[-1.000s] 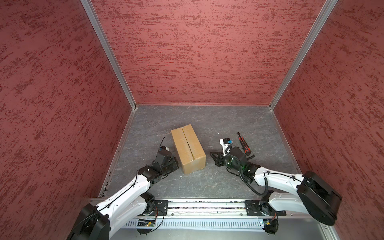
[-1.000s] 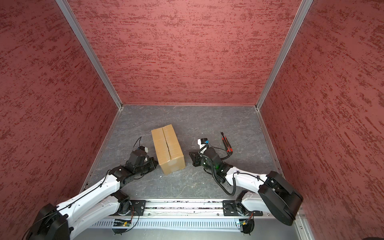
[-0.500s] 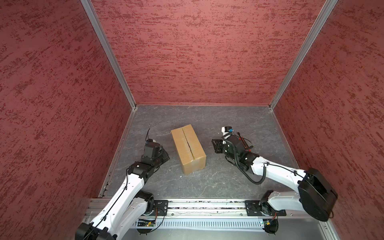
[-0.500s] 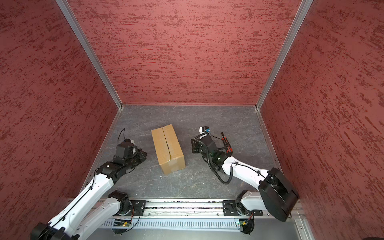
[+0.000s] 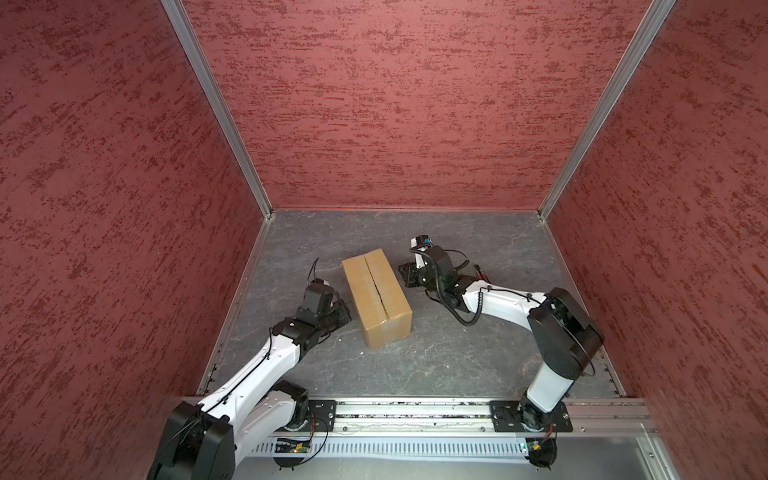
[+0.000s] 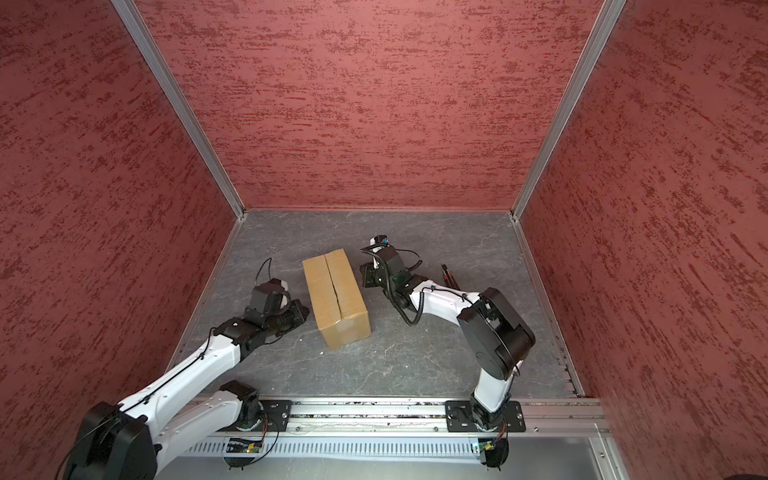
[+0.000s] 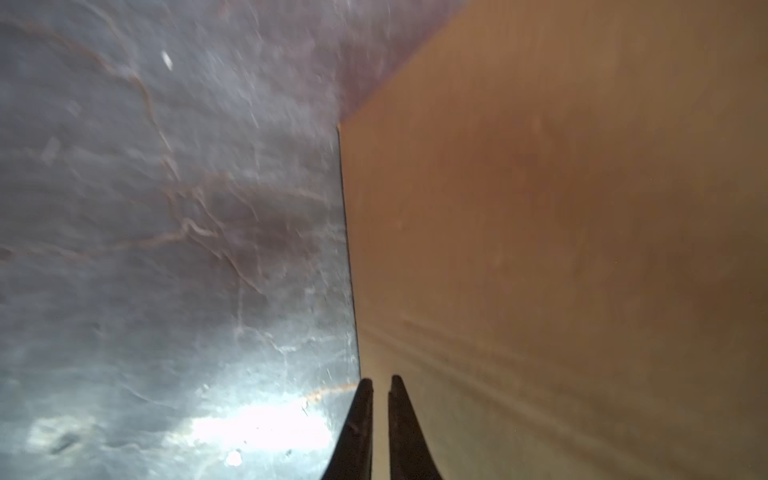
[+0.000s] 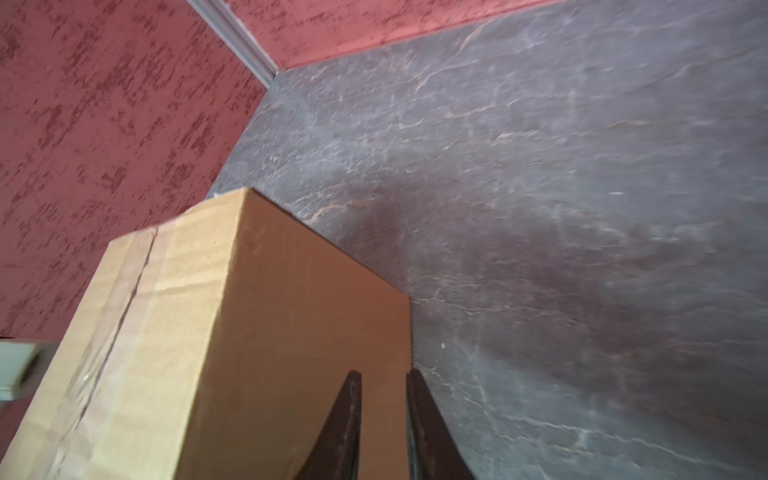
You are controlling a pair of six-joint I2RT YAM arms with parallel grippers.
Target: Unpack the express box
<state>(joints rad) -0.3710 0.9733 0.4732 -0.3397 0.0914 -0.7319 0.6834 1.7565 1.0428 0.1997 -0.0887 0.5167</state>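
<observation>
Grey stone-look surface, red textured walls on three sides, arm rail along the near edge.

- Left claw, near left: lies low, jaws all but closed on nothing. Its tips sit just beside the bottom edge of the left long side of the express box. Contact can't be told, as the wrist view doesn't settle the depth.
- Express box, centre of the surface: lies slightly skewed, flaps down. The seam looks taped, with a dark split along part of it. Unpacking not yet begun, by my reading.
- Right claw, farther, on the box's right long side: narrow gap between the jaws, nothing in it, and the tips are raised beside that side wall.
- Knife, far right: lies on the surface behind the right arm and is partly hidden by it.

Risks, as I judge them:
- The two claws stand at offset points along the box, so uneven pressure would spin or skid it rather than pin it.
- A push from the right could drag the carton toward the left wall.
- The right arm's elbow or its looped cable could sweep the knife out of reach when it turns back for it.
- Jaws this narrow will ride over a flap edge instead of catching it.
</observation>
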